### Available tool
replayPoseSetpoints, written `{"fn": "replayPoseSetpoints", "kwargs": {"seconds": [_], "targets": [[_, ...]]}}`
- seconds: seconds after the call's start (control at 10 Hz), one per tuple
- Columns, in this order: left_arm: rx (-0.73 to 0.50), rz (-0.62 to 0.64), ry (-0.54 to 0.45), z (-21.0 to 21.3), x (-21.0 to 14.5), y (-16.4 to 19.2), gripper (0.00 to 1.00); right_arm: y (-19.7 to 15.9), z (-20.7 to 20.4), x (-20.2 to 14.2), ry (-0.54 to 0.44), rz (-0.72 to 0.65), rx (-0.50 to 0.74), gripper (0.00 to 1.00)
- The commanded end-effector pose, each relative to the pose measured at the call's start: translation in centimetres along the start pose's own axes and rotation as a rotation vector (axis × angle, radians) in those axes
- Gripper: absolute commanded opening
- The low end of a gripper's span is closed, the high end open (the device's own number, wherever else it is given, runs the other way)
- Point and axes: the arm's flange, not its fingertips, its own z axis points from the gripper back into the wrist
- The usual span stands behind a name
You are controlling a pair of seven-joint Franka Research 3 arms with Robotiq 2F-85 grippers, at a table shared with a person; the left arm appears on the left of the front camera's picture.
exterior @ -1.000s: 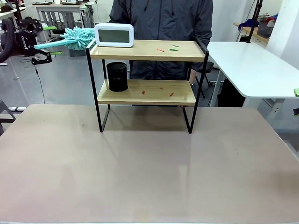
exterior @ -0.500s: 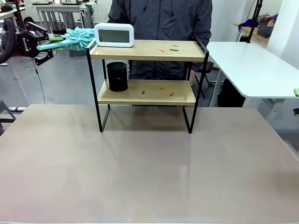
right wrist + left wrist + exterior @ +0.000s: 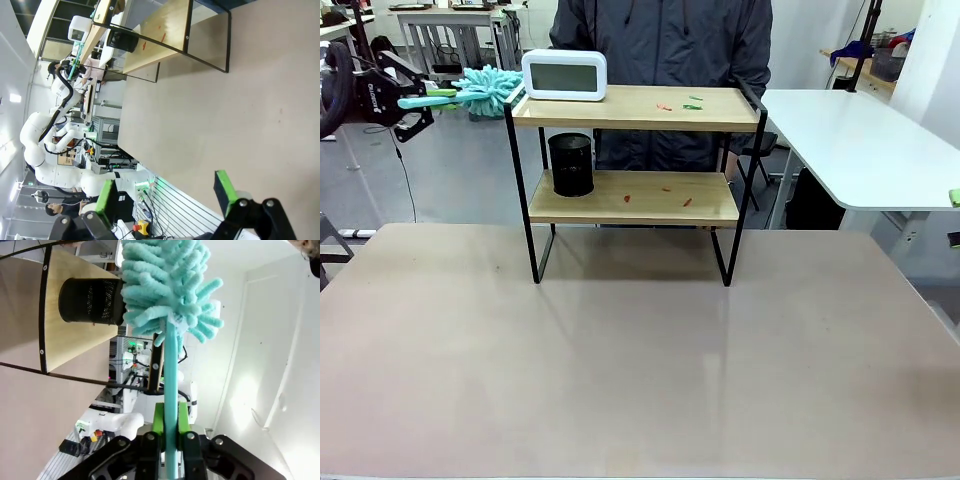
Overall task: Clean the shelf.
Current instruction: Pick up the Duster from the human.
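Observation:
The shelf (image 3: 635, 108) stands at the table's far middle, two wooden boards in a black frame. Small red and green scraps (image 3: 678, 105) lie on its top board, orange ones (image 3: 658, 196) on the lower board. My left gripper (image 3: 423, 100), in the air left of the shelf, is shut on the handle of a teal fluffy duster (image 3: 488, 86); the duster head hangs beside the top board's left end. In the left wrist view the duster (image 3: 170, 285) rises from the gripper (image 3: 170, 437), whose green pads (image 3: 159, 421) clamp the handle. My right gripper (image 3: 165, 196) is open above bare table.
A white digital clock (image 3: 564, 75) sits on the top board's left end, close to the duster. A black mesh cup (image 3: 570, 164) stands on the lower board's left. A person in a dark jacket (image 3: 665, 45) stands right behind the shelf. A white table (image 3: 865, 140) is at the right.
My left gripper has moved a little and turned, bringing the duster handle closer to level; the duster head stays by the shelf's top left corner. Nothing on the shelf has moved.

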Motion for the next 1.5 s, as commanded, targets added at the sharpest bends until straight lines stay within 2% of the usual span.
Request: {"fn": "replayPoseSetpoints", "kwargs": {"seconds": [0.0, 0.1, 0.2, 0.3, 0.5, 0.6, 0.7, 0.8, 1.0, 1.1, 1.2, 1.4], "targets": [[0.084, -0.207, 0.02, 2.7, -5.7, -3.9, 0.0, 0.1, -0.2, 0.2, -0.015, 0.027, 0.018, 1.0], [0.149, -0.368, 0.046, 5.9, -10.0, -6.8, 0.0, 0.1, -0.2, 0.2, -0.015, 0.027, 0.018, 1.0], [0.233, -0.5, 0.053, 8.7, -14.1, -8.3, 0.0, 0.1, -0.2, 0.2, -0.015, 0.027, 0.018, 1.0], [0.369, -0.605, 0.041, 11.2, -17.8, -8.8, 0.0, 0.1, -0.2, 0.2, -0.015, 0.027, 0.018, 1.0], [0.53, -0.683, -0.101, 15.6, -23.1, -8.1, 0.0, 0.1, -0.2, 0.2, -0.015, 0.027, 0.018, 1.0], [0.566, -0.706, -0.141, 16.8, -25.7, -6.9, 0.0, 0.1, -0.2, 0.2, -0.015, 0.027, 0.018, 1.0], [0.624, -0.715, -0.129, 16.9, -27.6, -5.4, 0.0, 0.1, -0.2, 0.2, -0.015, 0.027, 0.018, 1.0], [0.725, -0.696, -0.083, 16.5, -28.7, -3.5, 0.0, 0.1, -0.2, 0.2, -0.015, 0.027, 0.018, 1.0], [0.935, -0.607, 0.108, 16.4, -28.4, 0.2, 0.0, 0.1, -0.2, 0.2, -0.015, 0.027, 0.018, 1.0], [0.991, -0.634, 0.174, 16.2, -27.7, 0.8, 0.0, 0.1, -0.2, 0.2, -0.015, 0.027, 0.018, 1.0], [0.839, -0.636, 0.003, 17.4, -28.8, -0.9, 0.0, 0.1, -0.2, 0.2, -0.015, 0.027, 0.018, 1.0], [0.839, -0.636, 0.003, 17.4, -28.8, -0.9, 0.0, 0.1, -0.2, 0.2, -0.015, 0.027, 0.018, 1.0]]}}
